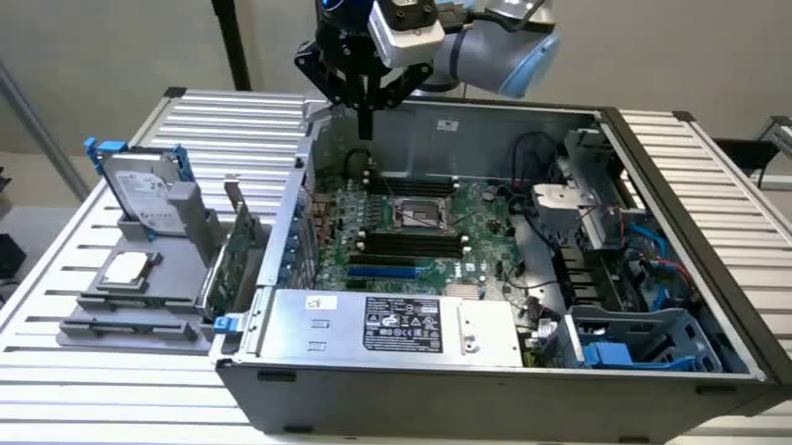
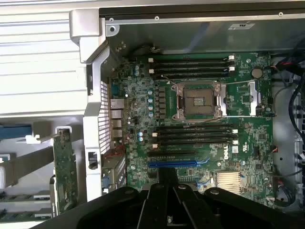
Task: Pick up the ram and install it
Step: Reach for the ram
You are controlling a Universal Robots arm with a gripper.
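Observation:
My gripper (image 1: 366, 128) hangs shut, with nothing between its fingers, above the back of the open computer case (image 1: 297, 176), close to its wall on the exterior view's left. In the wrist view the closed gripper (image 2: 167, 190) is above the motherboard (image 2: 238, 157). Two banks of black memory slots (image 2: 195, 134) flank the open processor socket (image 2: 199, 101), and all are empty. The ram is in the grey holder, at the wrist view's lower left corner. A green expansion card (image 1: 236, 260) with a metal bracket stands upright in the grey holder (image 1: 136, 320) beside the case, well apart from the gripper.
The holder also carries a hard drive (image 1: 140, 190) in a blue frame and a square silver processor chip (image 1: 128, 269). A power supply (image 1: 396, 323) fills the case's near side. Cables and drive cages (image 1: 619, 278) crowd the exterior view's right. All rests on a slatted metal table (image 1: 74, 389).

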